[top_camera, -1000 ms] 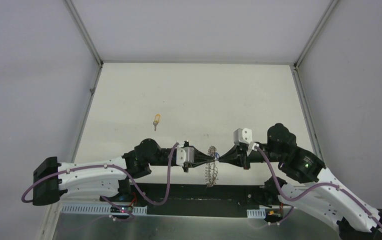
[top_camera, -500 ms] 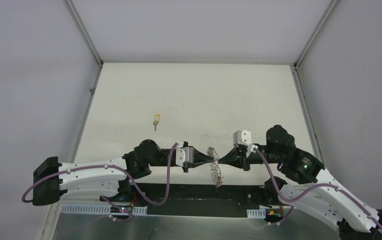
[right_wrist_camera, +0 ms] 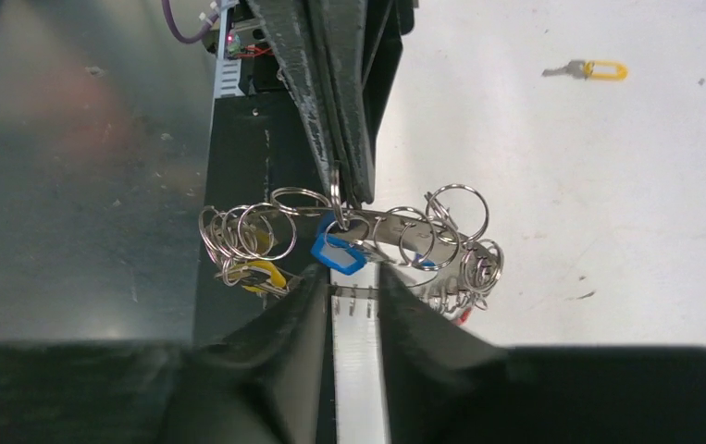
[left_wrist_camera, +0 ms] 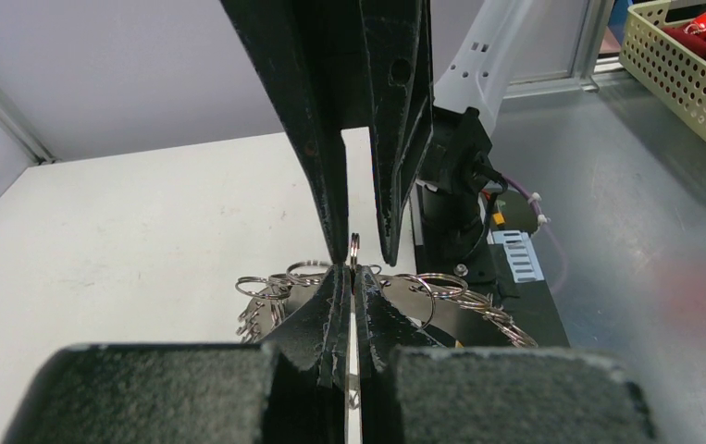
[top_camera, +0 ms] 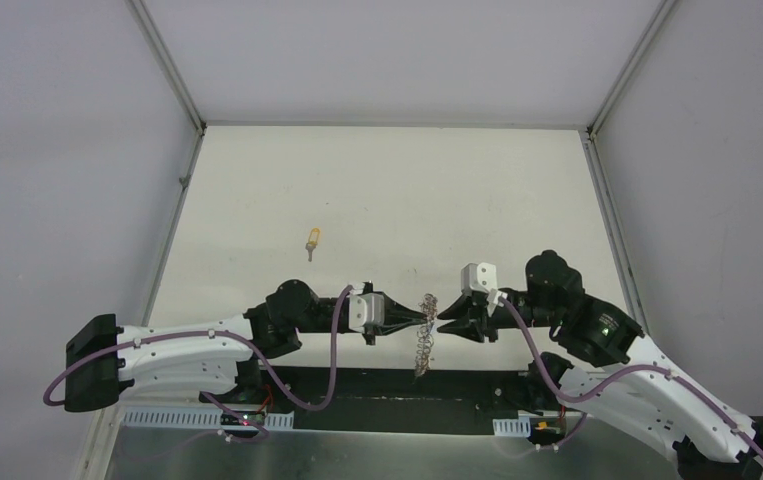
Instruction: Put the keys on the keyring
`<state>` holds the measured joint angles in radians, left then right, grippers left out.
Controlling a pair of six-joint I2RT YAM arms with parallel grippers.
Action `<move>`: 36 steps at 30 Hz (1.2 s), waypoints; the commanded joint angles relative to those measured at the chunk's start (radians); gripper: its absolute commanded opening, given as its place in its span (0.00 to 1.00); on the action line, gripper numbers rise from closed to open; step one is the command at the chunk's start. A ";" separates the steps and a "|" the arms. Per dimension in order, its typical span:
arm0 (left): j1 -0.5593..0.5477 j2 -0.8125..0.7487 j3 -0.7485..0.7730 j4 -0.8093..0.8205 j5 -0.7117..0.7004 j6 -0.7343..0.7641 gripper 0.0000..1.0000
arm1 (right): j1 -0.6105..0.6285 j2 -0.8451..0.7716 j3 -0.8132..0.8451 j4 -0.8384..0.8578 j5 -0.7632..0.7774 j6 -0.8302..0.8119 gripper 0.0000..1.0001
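Top view: the table (top_camera: 397,180), with both arms mounted along its near edge. The left gripper (top_camera: 421,317) and right gripper (top_camera: 443,313) meet tip to tip near the middle of that edge, the left one on the left. The keyring (top_camera: 423,345) hangs between them, below the tips, over the table's near edge. A loose key (top_camera: 312,241) lies on the table, to the far left of the grippers and well apart from them. Right wrist view: keys (right_wrist_camera: 338,254) hang on the keyring, just beside the left gripper's tips.

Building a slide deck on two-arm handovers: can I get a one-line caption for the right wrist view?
Left gripper pinches the keyring, blue-tagged key hanging; right gripper open opposite; yellow-tagged key lies loose on table.
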<state>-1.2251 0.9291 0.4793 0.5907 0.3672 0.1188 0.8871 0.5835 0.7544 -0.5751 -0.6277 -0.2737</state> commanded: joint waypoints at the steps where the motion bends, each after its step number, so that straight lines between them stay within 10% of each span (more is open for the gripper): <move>1: -0.010 -0.034 0.020 0.110 -0.015 -0.003 0.00 | 0.001 -0.008 0.023 0.008 0.028 -0.004 0.41; 7: -0.009 -0.027 0.031 0.085 -0.001 0.002 0.00 | 0.001 -0.045 0.036 0.099 0.001 0.029 0.52; 25: -0.009 -0.027 0.030 0.087 0.002 0.002 0.00 | 0.001 0.005 -0.009 0.237 -0.081 0.113 0.22; 36: -0.009 -0.024 0.033 0.089 0.005 0.001 0.00 | 0.002 0.016 -0.032 0.241 -0.099 0.119 0.20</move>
<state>-1.2251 0.9215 0.4797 0.5934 0.3679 0.1192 0.8871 0.5972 0.7227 -0.3851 -0.6971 -0.1650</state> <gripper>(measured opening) 0.011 0.236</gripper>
